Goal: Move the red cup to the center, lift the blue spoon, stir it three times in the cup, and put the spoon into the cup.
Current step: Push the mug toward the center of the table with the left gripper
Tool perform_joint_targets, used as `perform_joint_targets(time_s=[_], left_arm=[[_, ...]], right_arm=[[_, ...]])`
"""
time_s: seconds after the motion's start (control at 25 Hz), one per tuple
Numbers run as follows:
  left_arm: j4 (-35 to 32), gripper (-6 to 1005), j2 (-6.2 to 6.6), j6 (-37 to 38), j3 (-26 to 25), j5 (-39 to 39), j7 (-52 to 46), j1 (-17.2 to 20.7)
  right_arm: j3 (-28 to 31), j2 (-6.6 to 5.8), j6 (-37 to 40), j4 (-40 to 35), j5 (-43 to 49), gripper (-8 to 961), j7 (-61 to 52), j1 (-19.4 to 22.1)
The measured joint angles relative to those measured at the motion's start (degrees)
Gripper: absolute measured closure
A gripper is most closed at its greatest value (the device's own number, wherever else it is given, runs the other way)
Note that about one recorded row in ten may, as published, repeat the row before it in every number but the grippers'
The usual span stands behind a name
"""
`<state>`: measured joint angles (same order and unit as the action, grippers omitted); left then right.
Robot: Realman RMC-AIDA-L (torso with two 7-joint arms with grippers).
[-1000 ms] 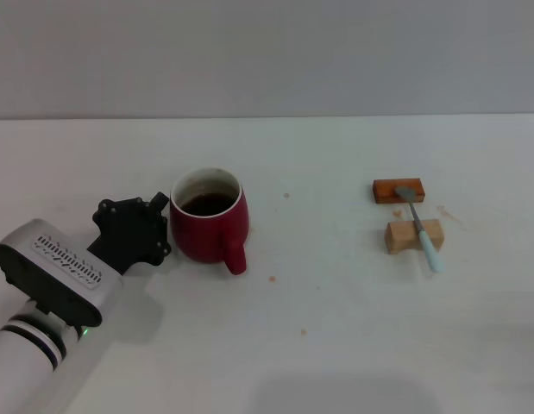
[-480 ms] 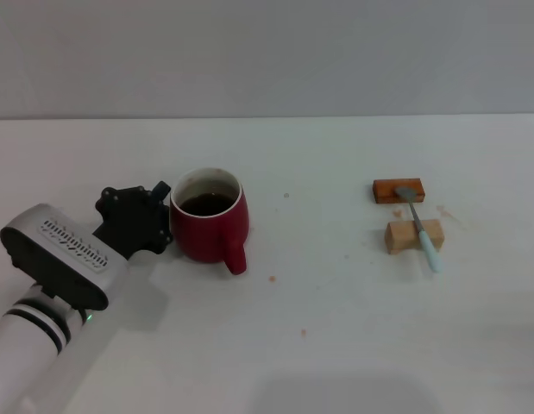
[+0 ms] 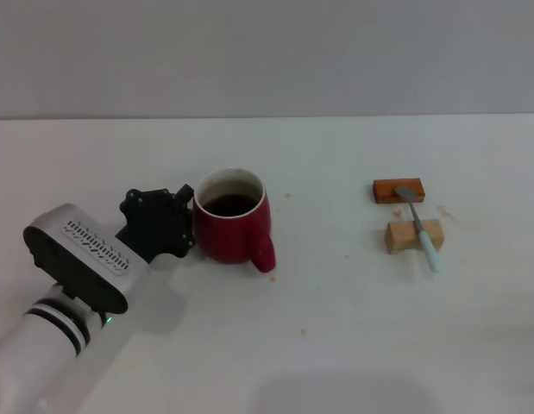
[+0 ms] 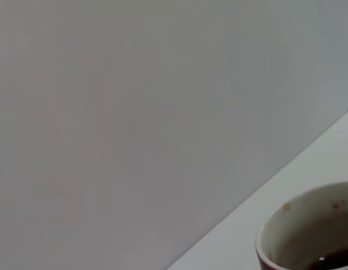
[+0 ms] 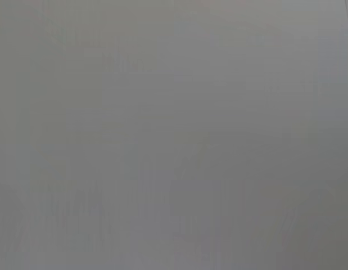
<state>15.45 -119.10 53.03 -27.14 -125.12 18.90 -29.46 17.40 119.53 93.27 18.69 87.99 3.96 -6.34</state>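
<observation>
The red cup (image 3: 235, 228), a squat dark red mug with a white inside and dark liquid, stands left of the table's middle in the head view, its handle turned toward the front right. My left gripper (image 3: 185, 217) is pressed against the cup's left side, the black wrist and white arm trailing to the lower left. The left wrist view catches only the cup's rim (image 4: 308, 225) at one corner. The blue spoon (image 3: 419, 226) lies far to the right, bridging two small blocks, its grey bowl on the farther one. My right gripper is out of view.
An orange-brown block (image 3: 398, 191) and a tan wooden block (image 3: 413, 235) hold the spoon at the right. The white table (image 3: 336, 345) has a few small brown specks. A grey wall runs along the back.
The left gripper and the red cup have moved together to the right, toward the table's middle. The spoon and blocks have not moved.
</observation>
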Motion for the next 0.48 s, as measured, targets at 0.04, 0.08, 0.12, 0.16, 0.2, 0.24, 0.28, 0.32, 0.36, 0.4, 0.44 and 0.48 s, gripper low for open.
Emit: perform_joint_targets(time_s=[0.04, 0.08, 0.12, 0.16, 0.2, 0.24, 0.28, 0.32, 0.36, 0.4, 0.44, 0.48], left_arm=[[0.1, 918, 0.00, -0.1, 0.1, 0.0, 0.0, 0.0], [0.4, 918, 0.00, -0.2, 0.6, 0.0, 0.0, 0.0], [0.7, 917, 0.00, -0.3, 0.9, 0.0, 0.0, -0.1], [1.0, 916, 0.00, -0.4, 1.2, 0.0, 0.0, -0.1], [1.0, 915, 0.00, -0.4, 1.2, 0.0, 0.0, -0.1], [1.3, 915, 0.00, -0.6, 1.3, 0.0, 0.0, -0.1], [1.6, 914, 0.01, -0.7, 1.6, -0.1, 0.0, -0.2], [1.6, 913, 0.01, -0.7, 1.7, -0.1, 0.0, -0.2], [1.6, 912, 0.01, -0.7, 1.8, 0.0, 0.0, -0.3], [1.6, 912, 0.01, -0.7, 1.8, 0.0, 0.0, -0.3], [1.6, 911, 0.01, -0.7, 1.8, -0.1, 0.0, -0.3], [1.6, 910, 0.01, -0.7, 1.7, 0.0, 0.0, -0.3]], right_arm=[[0.0, 0.00, 0.0, 0.0, 0.0, 199, 0.0, 0.0], [0.0, 0.00, 0.0, 0.0, 0.0, 199, 0.0, 0.0], [0.0, 0.00, 0.0, 0.0, 0.0, 199, 0.0, 0.0], [0.0, 0.00, 0.0, 0.1, 0.0, 199, 0.0, 0.0], [0.0, 0.02, 0.0, 0.1, 0.0, 199, 0.0, 0.0], [0.0, 0.04, 0.0, 0.1, 0.0, 199, 0.0, 0.0], [0.0, 0.07, -0.1, 0.1, 0.0, 199, 0.0, 0.0], [0.0, 0.09, -0.1, 0.0, 0.0, 200, 0.0, 0.0], [-0.1, 0.09, -0.1, 0.0, 0.1, 200, 0.0, 0.0], [-0.2, 0.09, -0.1, 0.0, 0.1, 200, 0.0, 0.0], [-0.2, 0.09, -0.1, 0.0, 0.1, 200, 0.0, 0.0], [-0.4, 0.09, -0.1, 0.0, 0.1, 200, 0.0, 0.0]])
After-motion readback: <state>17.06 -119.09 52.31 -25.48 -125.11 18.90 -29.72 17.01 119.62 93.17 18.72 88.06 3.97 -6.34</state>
